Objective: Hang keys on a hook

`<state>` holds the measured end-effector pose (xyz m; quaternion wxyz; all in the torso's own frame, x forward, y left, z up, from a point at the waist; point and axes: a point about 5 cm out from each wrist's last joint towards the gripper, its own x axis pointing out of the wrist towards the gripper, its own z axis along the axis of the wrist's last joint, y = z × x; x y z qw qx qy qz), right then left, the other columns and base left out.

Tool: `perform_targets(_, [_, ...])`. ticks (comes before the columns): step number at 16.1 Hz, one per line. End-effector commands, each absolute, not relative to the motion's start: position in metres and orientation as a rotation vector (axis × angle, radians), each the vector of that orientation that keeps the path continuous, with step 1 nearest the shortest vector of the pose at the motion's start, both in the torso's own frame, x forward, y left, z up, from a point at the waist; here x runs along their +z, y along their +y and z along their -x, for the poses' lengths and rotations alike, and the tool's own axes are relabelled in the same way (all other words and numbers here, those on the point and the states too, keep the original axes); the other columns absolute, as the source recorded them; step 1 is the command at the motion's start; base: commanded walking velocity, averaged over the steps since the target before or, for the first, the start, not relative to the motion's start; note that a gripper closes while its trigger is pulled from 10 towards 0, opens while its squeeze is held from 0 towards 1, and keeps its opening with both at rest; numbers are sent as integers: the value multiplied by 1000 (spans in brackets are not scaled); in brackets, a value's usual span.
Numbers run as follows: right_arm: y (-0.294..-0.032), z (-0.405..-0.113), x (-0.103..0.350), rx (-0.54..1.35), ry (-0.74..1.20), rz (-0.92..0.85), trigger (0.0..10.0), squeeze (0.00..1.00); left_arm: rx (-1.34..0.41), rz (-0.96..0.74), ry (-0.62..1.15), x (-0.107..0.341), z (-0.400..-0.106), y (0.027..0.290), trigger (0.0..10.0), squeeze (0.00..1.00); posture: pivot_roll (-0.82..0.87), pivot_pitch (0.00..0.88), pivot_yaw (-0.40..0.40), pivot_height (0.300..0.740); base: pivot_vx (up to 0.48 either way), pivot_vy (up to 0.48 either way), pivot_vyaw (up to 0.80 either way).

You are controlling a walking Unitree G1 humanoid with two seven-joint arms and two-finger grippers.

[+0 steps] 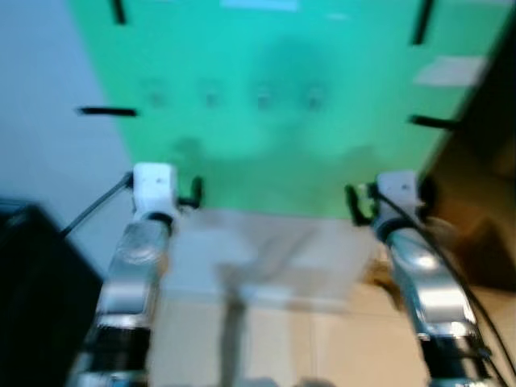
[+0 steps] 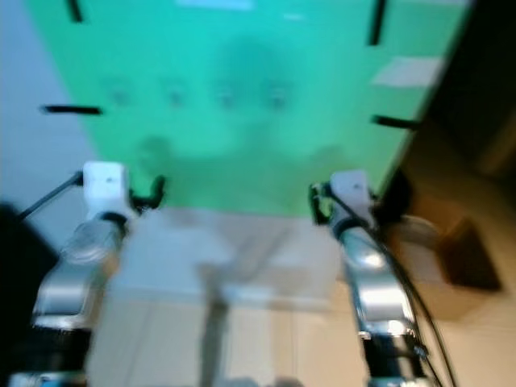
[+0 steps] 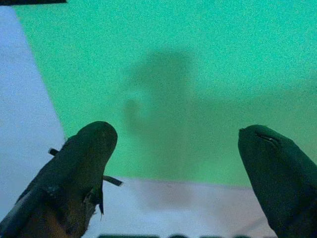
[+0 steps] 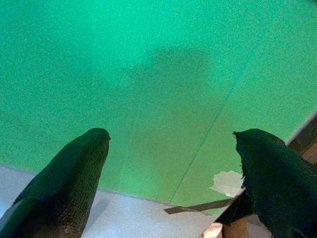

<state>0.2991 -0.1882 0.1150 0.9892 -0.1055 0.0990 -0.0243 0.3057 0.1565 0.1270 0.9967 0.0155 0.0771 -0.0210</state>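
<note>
Two silver arms reach forward toward a big green sheet that hangs on the wall. The head pictures are blurry. The left gripper is held up in front of the sheet, and its two black fingers are spread wide apart with nothing between them. The right gripper is up near the sheet too, and its fingers are also wide apart and hold nothing.

Four small hooks sit in a row high on the sheet. They are too blurry to see well. I cannot make out any keys in these pictures, so I cannot tell where they are.

Black strips of tape hold the sheet at its edges. A pale patch sits near the sheet's lower corner by the right gripper. A soft dark shadow falls on the green in front of each gripper. Below the sheet there is a strip of white wall, and then a tan floor. A dark box stands at the far left, and a brown thing is at the far right.
</note>
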Motion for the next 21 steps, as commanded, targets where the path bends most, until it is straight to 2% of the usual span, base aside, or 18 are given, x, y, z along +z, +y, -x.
perform_targets(1, [-184,-302,120,-41,182,211,10000,1000,-22,-52,138,132,-307,164,10000,0,-121,0,-4,740,244,0,800])
perform_targets(6, [-183,-302,120,-44,181,223,10000,1000,-26,-54,142,131,-307,163,10000,0,-123,0,-3,740,146,0,704])
perform_targets(10, [-184,-303,120,-44,177,230,10000,1000,-28,-52,139,132,-309,162,10000,0,-128,0,2,740,243,0,0])
perform_targets(21, [-183,-301,118,-46,183,228,10000,1000,-46,-59,133,134,-311,160,10000,0,-131,0,12,740,198,0,789])
